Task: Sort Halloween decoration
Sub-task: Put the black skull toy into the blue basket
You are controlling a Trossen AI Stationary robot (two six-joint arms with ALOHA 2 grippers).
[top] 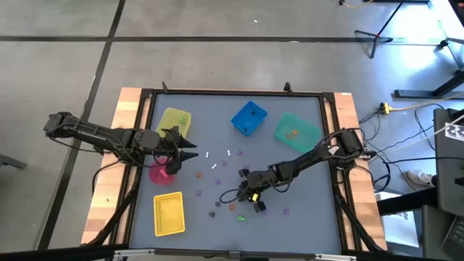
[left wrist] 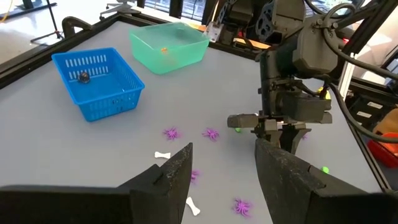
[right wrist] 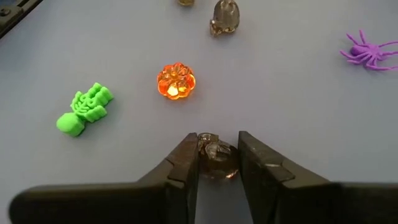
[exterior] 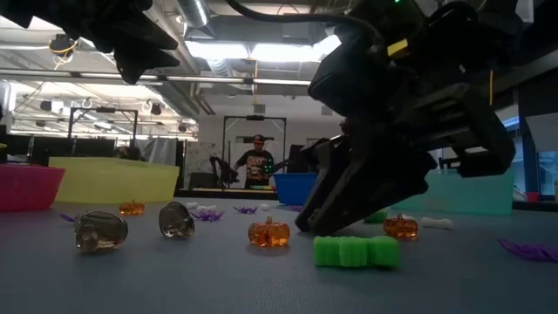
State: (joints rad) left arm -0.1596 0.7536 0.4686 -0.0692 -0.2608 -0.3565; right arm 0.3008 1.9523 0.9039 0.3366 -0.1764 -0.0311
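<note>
Your right gripper [right wrist: 217, 163] is down on the table's near middle, its two fingers [right wrist: 181, 165] closed in on a small clear smoky trinket [right wrist: 216, 157] that sits pinched between the tips. In the high view that gripper [top: 253, 194] sits among the scattered pieces toward the table's front.

Just ahead of those fingers you have an orange pumpkin [right wrist: 176, 81], a green skeleton piece [right wrist: 83, 110] beside it, a dark skull [right wrist: 224, 16] farther out, and a purple spider [right wrist: 369, 51] off to one side. From table height you can see the green piece [exterior: 356, 252] lying flat in front of the gripper, an orange pumpkin [exterior: 268, 233] next to it, and two dark skulls [exterior: 101, 232] well to the side.

Your left gripper [left wrist: 222, 163] hangs above the table with its fingers [left wrist: 177, 171] held apart and nothing between them; in the high view it [top: 190, 149] sits between the yellow bin [top: 174, 120] and the pink bin [top: 162, 174]. Below it lie purple spiders [left wrist: 171, 133] and a white bone [left wrist: 162, 155].

The blue basket [top: 249, 118] holds one dark piece, and the teal bin [top: 297, 132] holds something orange. A flat yellow basket [top: 169, 214] sits at the front left.
</note>
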